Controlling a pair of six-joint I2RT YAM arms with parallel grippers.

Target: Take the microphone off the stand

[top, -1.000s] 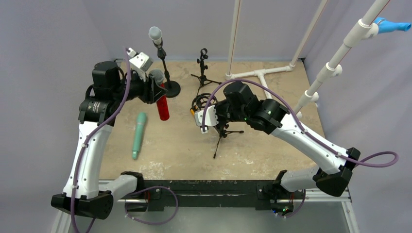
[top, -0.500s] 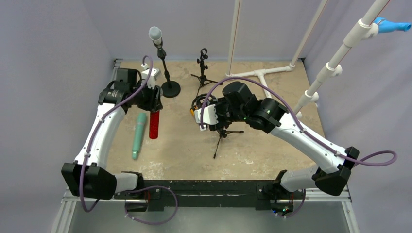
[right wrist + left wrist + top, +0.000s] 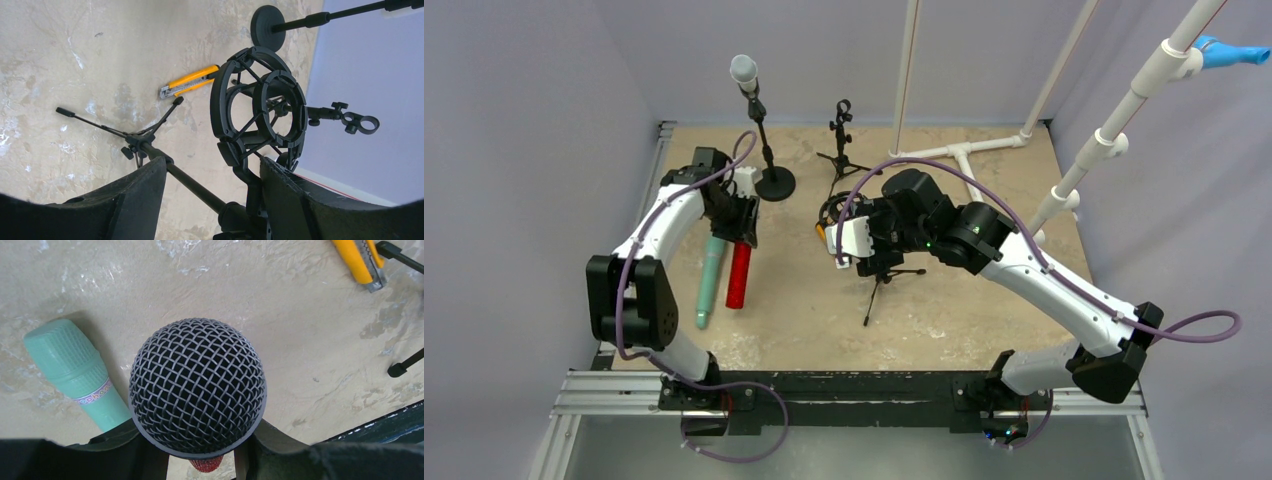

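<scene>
My left gripper (image 3: 742,228) is shut on the neck of the red microphone (image 3: 739,272), whose grey mesh head (image 3: 197,385) fills the left wrist view. The red body slants down toward the table beside a teal microphone (image 3: 711,278). The black tripod stand (image 3: 882,275) is in the middle of the table, and its round shock mount (image 3: 260,107) holds nothing. My right gripper (image 3: 212,185) is open, with one finger on each side of the stand's pole (image 3: 195,187).
Another microphone (image 3: 743,70) sits on a round-base stand (image 3: 776,183) at the back. A small bare tripod stand (image 3: 842,118) is next to it. A yellow utility knife (image 3: 190,81) lies near the stand's legs. White pipe frames (image 3: 964,150) rise at the back right.
My left arm has swung forward and down, carrying the red microphone from upright near the back stand to low beside the teal one. My right gripper has opened around the stand.
</scene>
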